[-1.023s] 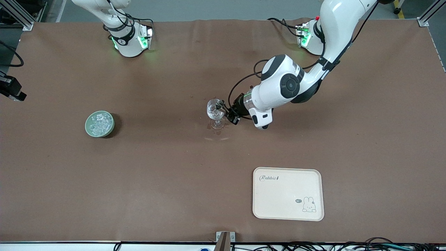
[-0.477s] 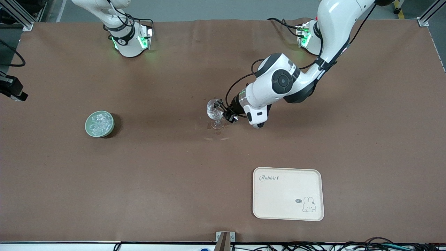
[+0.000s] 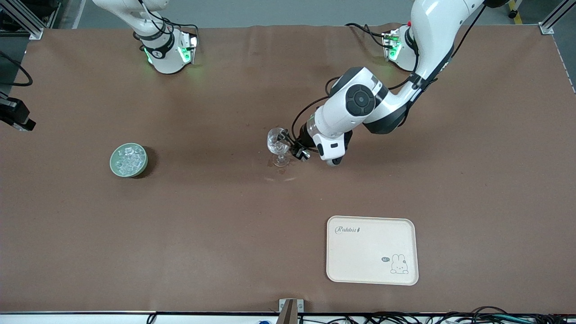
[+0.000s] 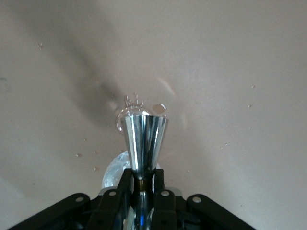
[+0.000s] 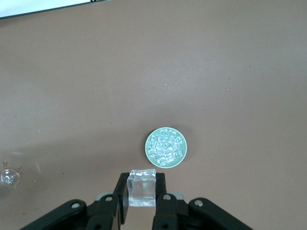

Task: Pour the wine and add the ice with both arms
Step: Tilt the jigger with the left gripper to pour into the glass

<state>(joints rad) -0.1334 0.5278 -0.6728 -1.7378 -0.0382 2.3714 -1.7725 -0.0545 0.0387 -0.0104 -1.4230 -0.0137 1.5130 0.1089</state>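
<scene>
While a shiny metal cone-shaped cup [image 4: 144,139] is clenched in the left gripper [image 4: 142,184] beside the clear stemmed glass [image 3: 278,145] at mid-table, one clear ice cube [image 5: 142,188] is pinched by the right gripper [image 5: 141,194], high over the round green bowl [image 3: 112,167] heaped with small glassy ice [image 3: 129,159] toward the right arm's end.

- Table [image 3: 135,252] covered edge to edge in brown sheet, faint creases, few small stains mid-table.
- Grey floor [image 3: 279,11] along the base end.
- Aluminium frame posts [image 3: 22,18] at both corners there.
- Black cables [image 3: 405,318] bunched along the camera-side edge.
- Even overhead light, soft shadows.
</scene>
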